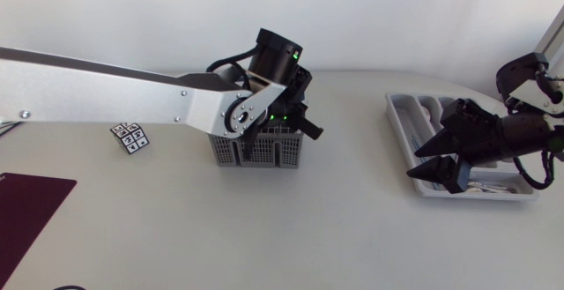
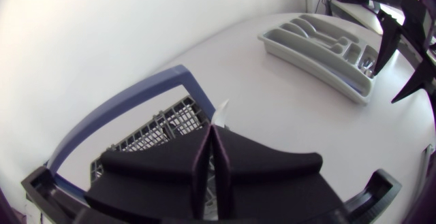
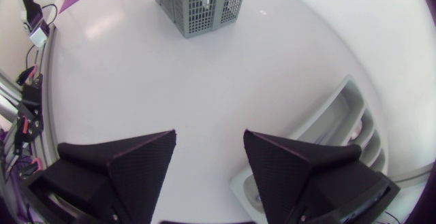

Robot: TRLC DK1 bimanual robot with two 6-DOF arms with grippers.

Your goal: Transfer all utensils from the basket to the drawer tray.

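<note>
At frame centre, thin white utensil (image 2: 221,112) held pinched in closed left gripper (image 2: 213,135) over basket (image 1: 264,155); drawer tray (image 1: 404,118) placed far right, under spread-fingered right gripper (image 1: 418,164), well apart from left.

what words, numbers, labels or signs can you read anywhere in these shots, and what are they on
No text here can be read.
Small card on the table: a black-and-white pattern of squares, with no letters or digits to make out.
Basket, drawer tray, white piece in the left gripper, right gripper: no print visible.
</note>
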